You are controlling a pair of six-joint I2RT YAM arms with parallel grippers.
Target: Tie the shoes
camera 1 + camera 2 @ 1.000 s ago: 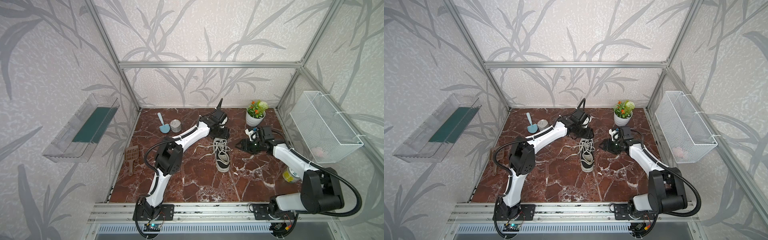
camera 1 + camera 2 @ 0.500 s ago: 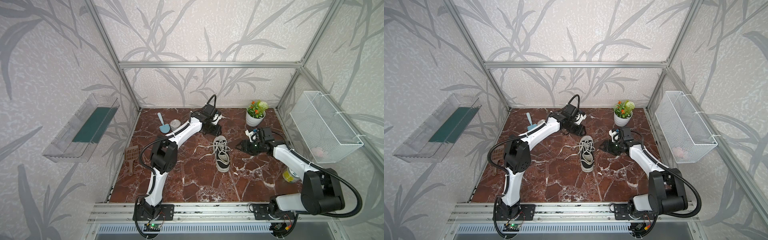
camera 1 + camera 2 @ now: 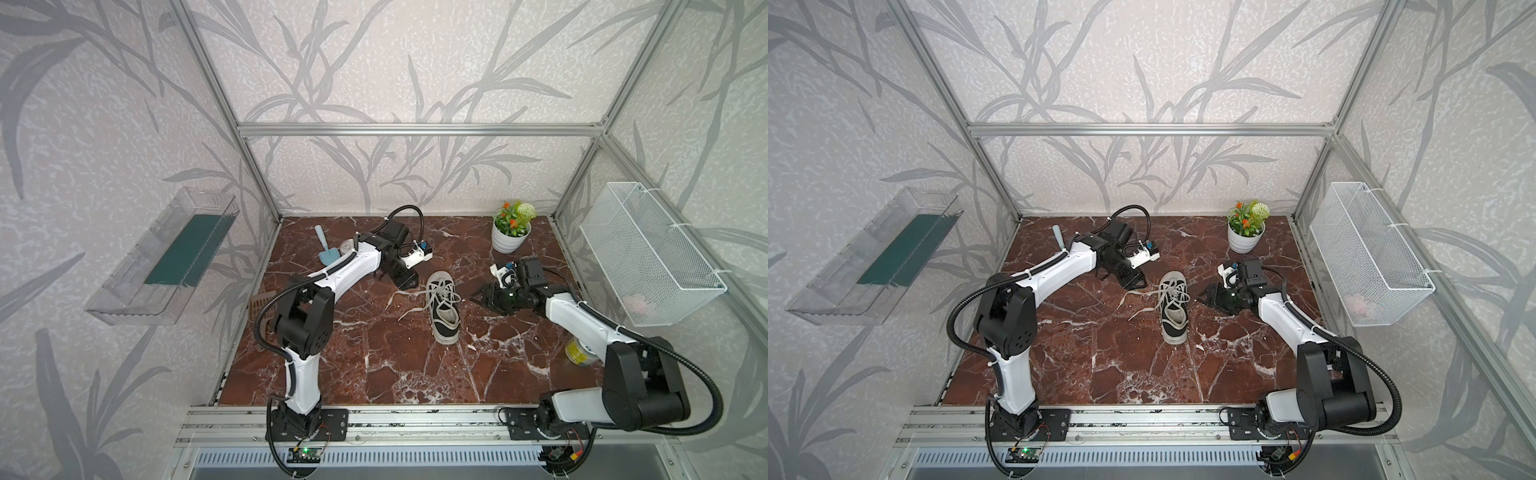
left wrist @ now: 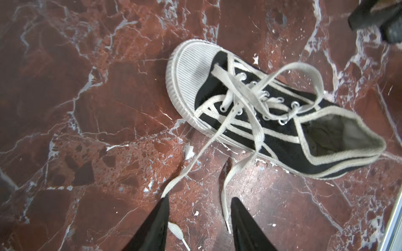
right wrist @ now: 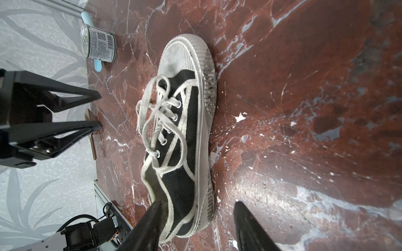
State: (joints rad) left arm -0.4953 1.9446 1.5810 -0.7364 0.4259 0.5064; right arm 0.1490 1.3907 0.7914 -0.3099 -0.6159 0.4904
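Potted plant (image 3: 510,232) back-R; wire basket (image 3: 648,257) on R wall; clear tray (image 3: 162,257) L wall; blue scoop (image 3: 326,249) by can (image 5: 99,44).

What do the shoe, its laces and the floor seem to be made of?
Shoe: matte black cloth, likely canvas; toe cap ribbed white rubber. Laces: flat woven cloth, fraying edges. Floor: glossy red-brown stone look, white veins, perhaps marble or print.

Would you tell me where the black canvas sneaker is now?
In both top views the black canvas sneaker lies on the red marble tabletop between the left gripper and right gripper, toe towards the back wall.
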